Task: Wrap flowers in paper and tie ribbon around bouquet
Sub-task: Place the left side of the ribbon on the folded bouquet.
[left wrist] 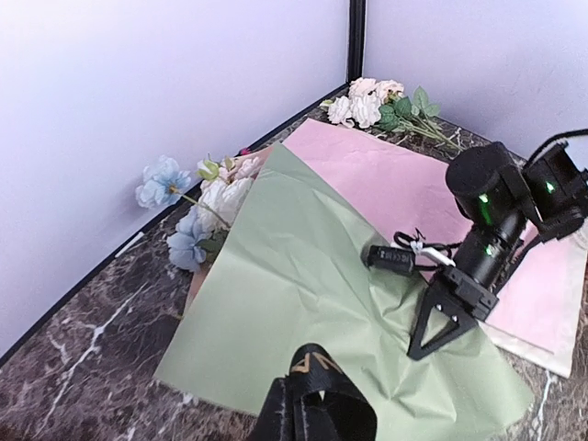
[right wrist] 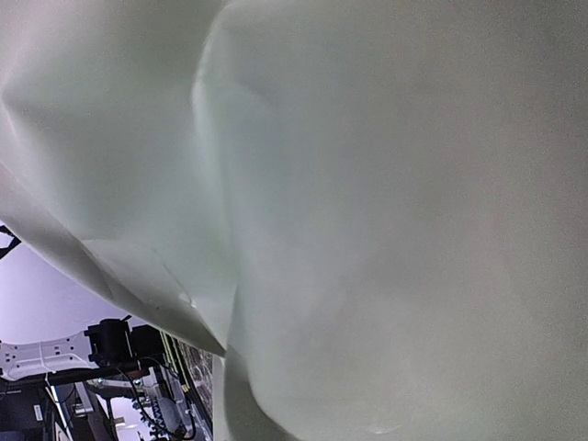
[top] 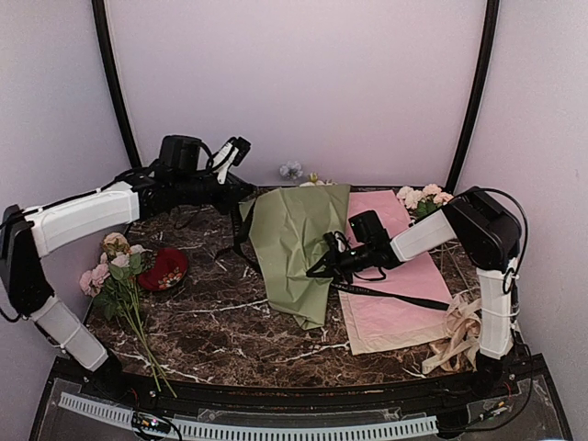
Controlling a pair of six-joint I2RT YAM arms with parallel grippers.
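Wrapping step: the paper drapes over the flowers at far centre, right gripper pinched onto its right side, left gripper closed at its left edge; next, I judge, fold it round the stems.

We see a dark marble-pattern tabletop. Front-left lies a pink-and-white flower bunch, with a red dish-like thing just beside it. The sage-green paper sits mid-table, its right side over the pink sheet. Cream and blue flowers lie at the back wall, partly under the green. There's a second pink-and-white bunch back-right and a cream-beige ribbon piled front-right.
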